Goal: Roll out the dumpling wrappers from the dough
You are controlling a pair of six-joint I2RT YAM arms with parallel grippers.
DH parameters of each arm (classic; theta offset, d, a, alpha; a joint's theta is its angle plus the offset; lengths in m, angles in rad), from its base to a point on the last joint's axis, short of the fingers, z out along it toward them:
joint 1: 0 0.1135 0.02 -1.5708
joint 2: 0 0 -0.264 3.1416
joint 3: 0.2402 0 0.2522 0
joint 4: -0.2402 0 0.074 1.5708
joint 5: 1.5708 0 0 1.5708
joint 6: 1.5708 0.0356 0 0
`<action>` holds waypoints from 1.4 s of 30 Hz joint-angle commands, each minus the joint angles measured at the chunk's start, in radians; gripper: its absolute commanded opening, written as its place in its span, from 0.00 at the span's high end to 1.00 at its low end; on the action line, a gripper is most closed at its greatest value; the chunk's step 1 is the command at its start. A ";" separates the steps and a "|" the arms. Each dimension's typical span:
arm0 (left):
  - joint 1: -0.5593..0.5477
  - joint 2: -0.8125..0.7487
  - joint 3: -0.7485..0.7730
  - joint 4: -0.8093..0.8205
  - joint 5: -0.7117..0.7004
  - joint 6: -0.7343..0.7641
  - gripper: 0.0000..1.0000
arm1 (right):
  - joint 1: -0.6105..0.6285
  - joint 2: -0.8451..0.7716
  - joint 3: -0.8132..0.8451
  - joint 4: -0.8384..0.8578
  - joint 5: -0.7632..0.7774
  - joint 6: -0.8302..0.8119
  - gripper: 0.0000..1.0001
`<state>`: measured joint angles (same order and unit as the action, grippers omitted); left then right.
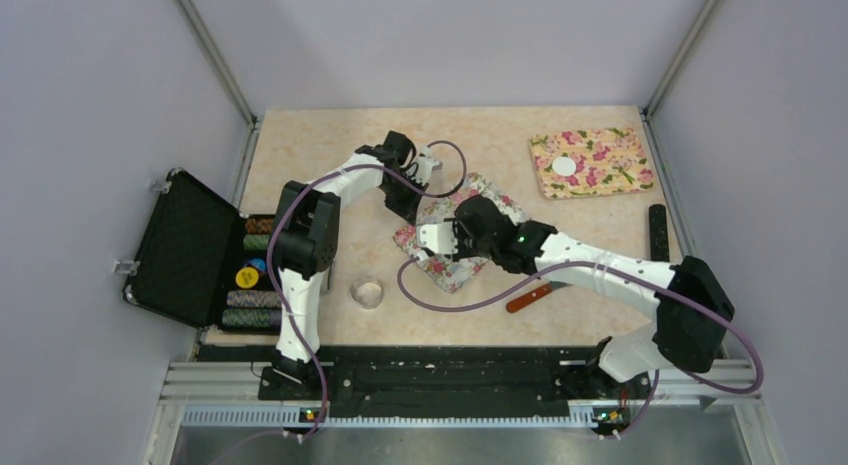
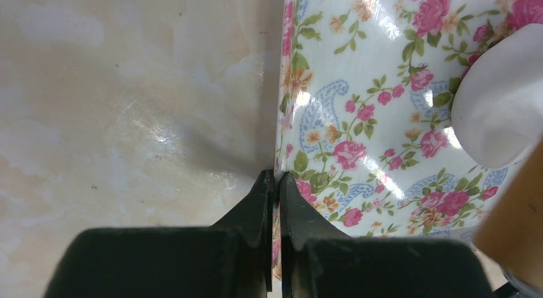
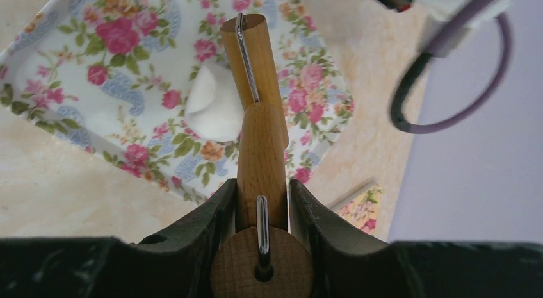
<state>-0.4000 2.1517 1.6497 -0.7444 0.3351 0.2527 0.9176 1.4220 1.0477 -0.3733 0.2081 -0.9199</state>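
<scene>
A floral mat [image 1: 492,201] lies at the table's middle. My left gripper [image 1: 406,207] is shut on its left edge; the left wrist view shows the jaws [image 2: 276,180] pinching the mat's rim [image 2: 358,86]. My right gripper [image 1: 441,237] is shut on the handle of a wooden rolling pin [image 3: 253,61], with its jaws [image 3: 262,190] tight on the wood. The pin's roller rests over the white dough [image 3: 214,107] on the mat [image 3: 128,61], hiding part of it. The dough [image 2: 502,106] also shows in the left wrist view. One flat white dumpling wrapper [image 1: 565,166] lies on a second floral mat [image 1: 605,170] at the back right.
A small clear glass bowl [image 1: 369,292] stands near the left arm's base. An open black case [image 1: 185,247] with chips sits at the left edge. A red-handled tool [image 1: 530,297] lies under the right arm. A black bar [image 1: 658,232] lies by the right wall.
</scene>
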 commanded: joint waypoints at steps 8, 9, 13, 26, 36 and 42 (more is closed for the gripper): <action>0.000 0.034 0.010 0.010 -0.038 0.005 1.00 | 0.091 0.043 -0.129 -0.073 0.017 -0.041 1.00; 0.000 0.034 0.009 0.010 -0.039 0.005 1.00 | 0.098 0.040 -0.133 -0.091 0.014 -0.037 1.00; 0.000 0.033 0.009 0.011 -0.039 0.005 1.00 | 0.122 0.037 -0.134 -0.177 -0.012 -0.013 1.00; 0.000 0.034 0.009 0.011 -0.040 0.005 1.00 | 0.141 0.060 -0.186 -0.259 -0.067 0.051 1.00; 0.000 0.033 0.009 0.011 -0.039 0.005 1.00 | 0.156 0.062 -0.160 -0.368 -0.107 0.080 1.00; 0.000 0.034 0.009 0.011 -0.041 0.005 1.00 | 0.158 0.031 -0.120 -0.398 -0.094 0.085 1.00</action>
<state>-0.4000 2.1521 1.6497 -0.7448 0.3351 0.2527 1.0576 1.4281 0.9417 -0.5362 0.2604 -0.8818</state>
